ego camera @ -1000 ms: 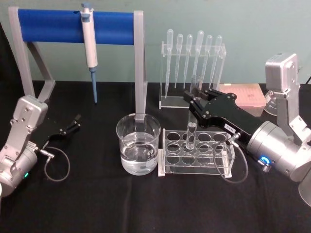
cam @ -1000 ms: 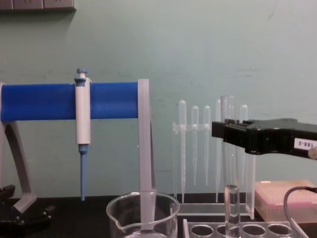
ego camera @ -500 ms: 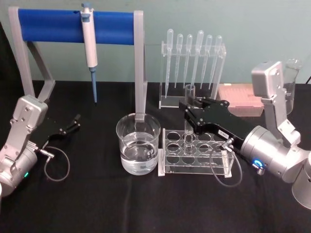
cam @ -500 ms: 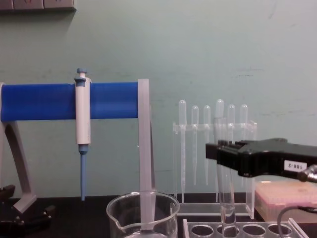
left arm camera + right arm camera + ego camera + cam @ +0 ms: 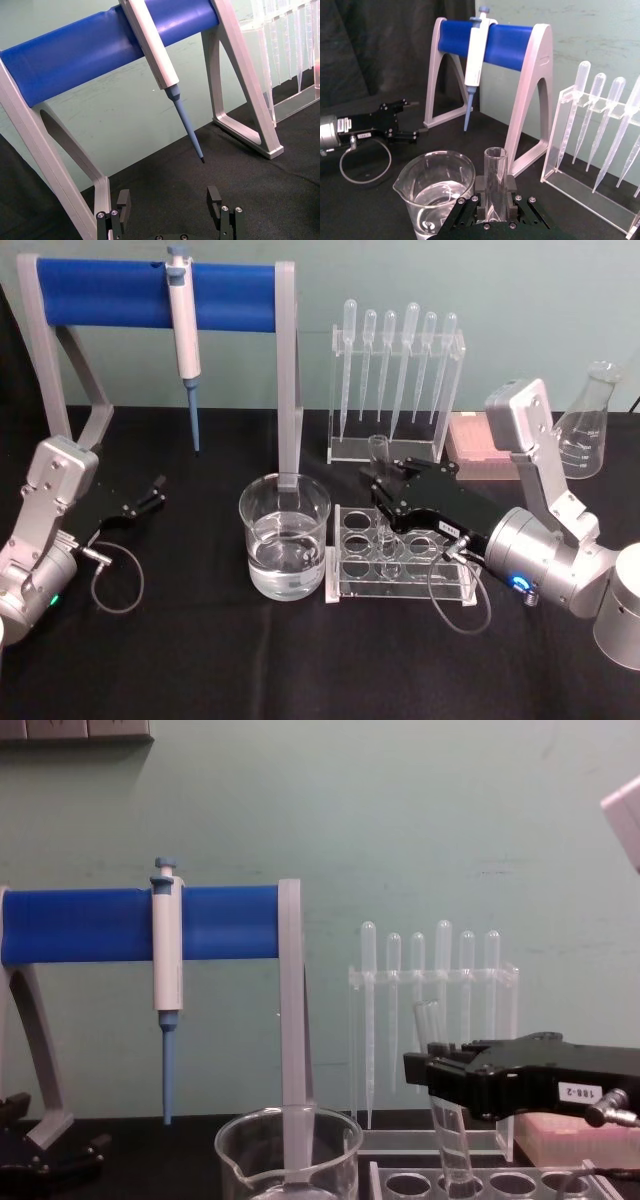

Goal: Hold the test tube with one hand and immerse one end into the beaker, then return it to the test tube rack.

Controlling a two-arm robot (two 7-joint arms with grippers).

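Note:
My right gripper (image 5: 384,502) is shut on the test tube (image 5: 380,456), a clear glass tube. It stands tilted, with its lower end in a back-row hole of the clear tube rack (image 5: 402,568). In the chest view the test tube (image 5: 429,1025) leans left above the gripper (image 5: 437,1072). The right wrist view shows the test tube (image 5: 495,170) clamped between the black fingers (image 5: 481,186). The beaker (image 5: 285,537), holding some water, stands just left of the rack. At the far left my left gripper (image 5: 150,496) rests open on the black table, seen also in the left wrist view (image 5: 169,202).
A grey stand with a blue bar (image 5: 150,292) holds a blue-tipped white pipette (image 5: 184,335) behind the beaker. A clear rack of plastic pipettes (image 5: 397,370) stands behind the tube rack. At the back right are a pink box (image 5: 478,448) and a glass flask (image 5: 586,432).
My right gripper has come down and leftward with the test tube. The tube's lower end has sunk deeper into the rack hole, and the tube now tilts. The left arm has not moved.

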